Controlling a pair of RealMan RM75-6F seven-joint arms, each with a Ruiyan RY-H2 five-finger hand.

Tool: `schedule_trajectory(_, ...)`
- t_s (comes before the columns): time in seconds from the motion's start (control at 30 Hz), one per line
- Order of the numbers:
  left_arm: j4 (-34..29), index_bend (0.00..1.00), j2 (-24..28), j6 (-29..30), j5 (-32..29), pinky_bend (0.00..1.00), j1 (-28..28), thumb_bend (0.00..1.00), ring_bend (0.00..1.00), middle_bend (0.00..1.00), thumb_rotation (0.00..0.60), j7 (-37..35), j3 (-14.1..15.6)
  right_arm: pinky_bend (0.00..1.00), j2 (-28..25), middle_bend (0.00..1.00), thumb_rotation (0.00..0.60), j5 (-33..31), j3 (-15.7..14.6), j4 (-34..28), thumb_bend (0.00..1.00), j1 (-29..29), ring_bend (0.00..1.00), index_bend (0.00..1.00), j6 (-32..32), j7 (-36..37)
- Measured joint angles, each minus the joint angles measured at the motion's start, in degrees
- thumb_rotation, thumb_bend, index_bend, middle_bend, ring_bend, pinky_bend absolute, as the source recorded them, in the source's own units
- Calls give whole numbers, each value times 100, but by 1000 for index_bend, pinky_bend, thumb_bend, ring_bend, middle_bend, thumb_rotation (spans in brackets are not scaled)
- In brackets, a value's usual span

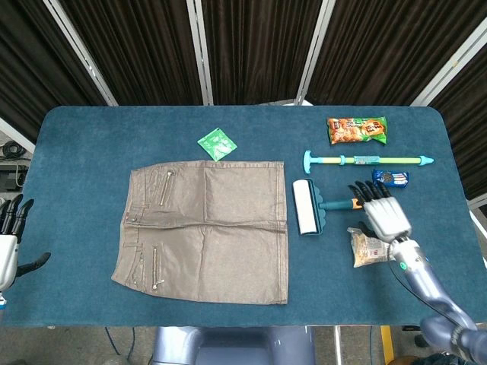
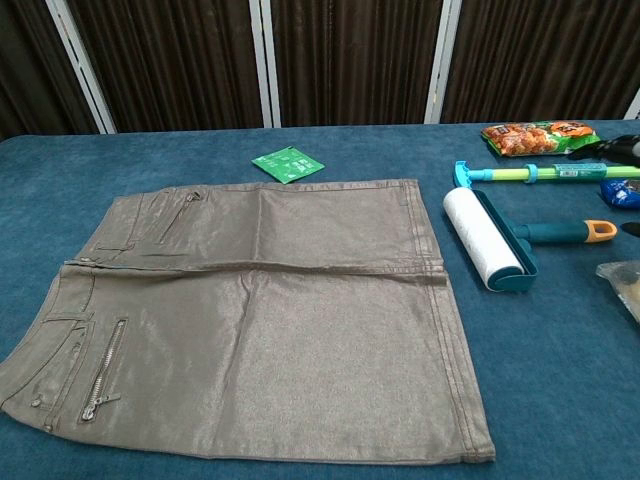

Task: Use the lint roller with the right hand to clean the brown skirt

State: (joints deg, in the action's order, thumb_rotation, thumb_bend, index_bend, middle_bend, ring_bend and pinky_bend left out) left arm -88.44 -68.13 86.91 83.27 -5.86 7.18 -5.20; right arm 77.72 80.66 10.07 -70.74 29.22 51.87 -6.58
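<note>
We are keeping our left hand [image 1: 9,243] idle at the table's left edge, fingers spread, holding nothing. The brown skirt [image 1: 205,228] is lying flat mid-table, waistband leftward. Just right of its hem the lint roller [image 1: 308,207] is lying with its roll beside the hem and its handle pointing right. Our right hand [image 1: 384,213] is hovering over the handle's orange end, fingers apart and empty, next to a clear snack bag [image 1: 373,247]. For a good grasp we are judging it best to wrap the teal shaft squarely, keeping the roll parallel to the fabric.
</note>
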Motion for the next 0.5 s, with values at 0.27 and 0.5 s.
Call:
schedule_trajectory(0.27,31,0,-87,-78,-86,0,-49,0,0,0,600,201,-28,0,698,47,600,-142,-44,981,324,444,0,9,-557,-103)
schedule_trajectory(0.5,37,0,-119,-124,-158,0,-70,0,0,0,600,282,-42,0,1233,53,600,-250,-90,1837,326,690,0,32,-767,-208)
